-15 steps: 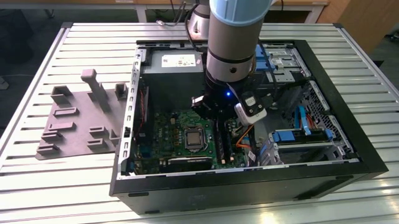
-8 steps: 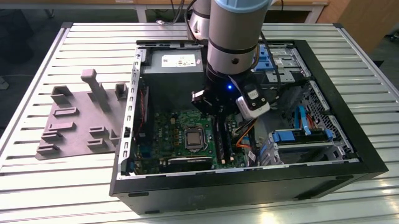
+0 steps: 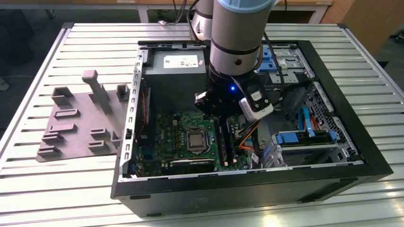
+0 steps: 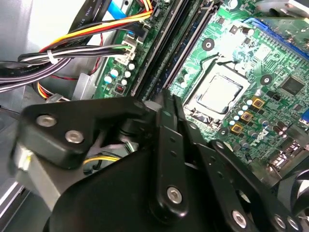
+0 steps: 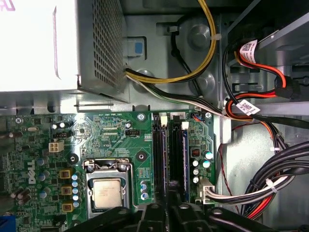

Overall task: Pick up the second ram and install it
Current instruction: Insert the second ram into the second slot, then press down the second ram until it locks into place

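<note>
My gripper (image 3: 222, 122) hangs low inside the open computer case, over the memory slots of the green circuit board (image 3: 180, 130). In the second wrist view its black fingers (image 4: 164, 125) stand drawn together with only a thin gap, tips right at a slot. The second ram (image 5: 166, 154) is a thin dark stick standing edge-on in the slot in line with the gripper (image 5: 166, 208); it runs on past the fingertips (image 4: 188, 48). How deep it sits I cannot tell. Another dark stick (image 5: 185, 154) stands in the neighbouring slot.
The processor socket (image 5: 107, 191) lies beside the slots. Bundled cables (image 5: 270, 183) and a power connector crowd the other side. The power supply box (image 3: 175, 61) fills the case's far end. A grey holder block (image 3: 82, 123) with upright posts lies outside the case at the exterior view's left.
</note>
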Controlling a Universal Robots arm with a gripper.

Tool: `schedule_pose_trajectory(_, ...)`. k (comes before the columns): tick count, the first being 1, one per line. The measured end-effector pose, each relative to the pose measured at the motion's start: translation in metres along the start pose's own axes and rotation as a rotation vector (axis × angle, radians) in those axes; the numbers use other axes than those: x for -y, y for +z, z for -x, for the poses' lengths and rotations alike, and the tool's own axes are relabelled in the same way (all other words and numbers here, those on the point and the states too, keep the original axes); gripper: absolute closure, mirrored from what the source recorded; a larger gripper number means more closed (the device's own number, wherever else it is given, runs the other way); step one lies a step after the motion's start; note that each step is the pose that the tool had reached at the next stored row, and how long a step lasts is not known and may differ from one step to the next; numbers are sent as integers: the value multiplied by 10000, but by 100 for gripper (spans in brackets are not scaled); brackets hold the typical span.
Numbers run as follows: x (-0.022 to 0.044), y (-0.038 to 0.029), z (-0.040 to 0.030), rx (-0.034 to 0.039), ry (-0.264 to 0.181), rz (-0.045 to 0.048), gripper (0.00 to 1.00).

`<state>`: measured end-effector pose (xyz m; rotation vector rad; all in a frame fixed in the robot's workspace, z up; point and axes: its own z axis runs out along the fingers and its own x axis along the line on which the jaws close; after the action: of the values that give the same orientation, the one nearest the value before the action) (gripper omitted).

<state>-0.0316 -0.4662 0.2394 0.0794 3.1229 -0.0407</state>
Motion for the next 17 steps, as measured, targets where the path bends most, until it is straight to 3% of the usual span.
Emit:
schedule_pose_trajectory(1, 0, 0, 0, 0, 0, -1, 83)
schedule_pose_trajectory(2, 0, 0, 0, 1, 0, -1, 89)
schedule_pose_trajectory(17, 0, 0, -1, 30, 1, 1, 89)
